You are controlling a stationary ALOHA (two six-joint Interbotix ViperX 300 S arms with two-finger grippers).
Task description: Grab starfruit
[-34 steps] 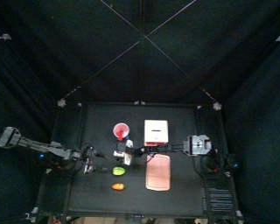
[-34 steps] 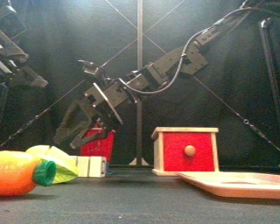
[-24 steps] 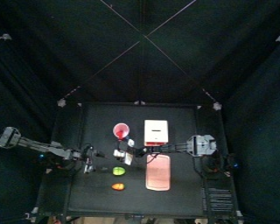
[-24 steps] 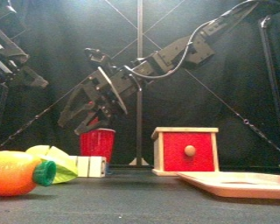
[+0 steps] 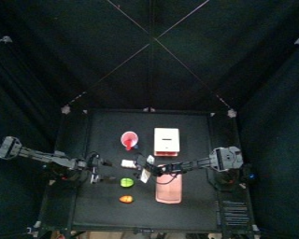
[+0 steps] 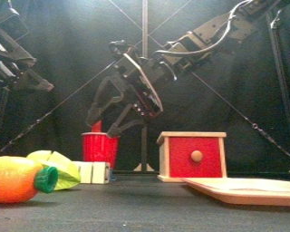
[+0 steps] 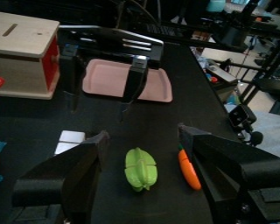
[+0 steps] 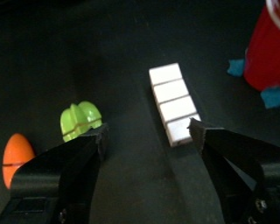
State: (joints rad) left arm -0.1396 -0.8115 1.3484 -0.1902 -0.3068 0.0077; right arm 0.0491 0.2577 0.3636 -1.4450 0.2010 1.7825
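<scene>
Black table (image 5: pixel 196 126), starfruit (image 7: pixel 140 168) lying free, left pincer (image 7: pixel 143 155) wide, right pincer (image 8: pixel 147 140) wide near the white block

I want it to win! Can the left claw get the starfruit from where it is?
Probably yes. In the left wrist view the starfruit lies on bare table between the open left claw jaws, nothing covering it. The carrot lies close beside it, and the right claw hangs farther off.

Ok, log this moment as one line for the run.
starfruit: on table, ungrasped | left gripper: open, left of it | right gripper: open, near white block
</scene>
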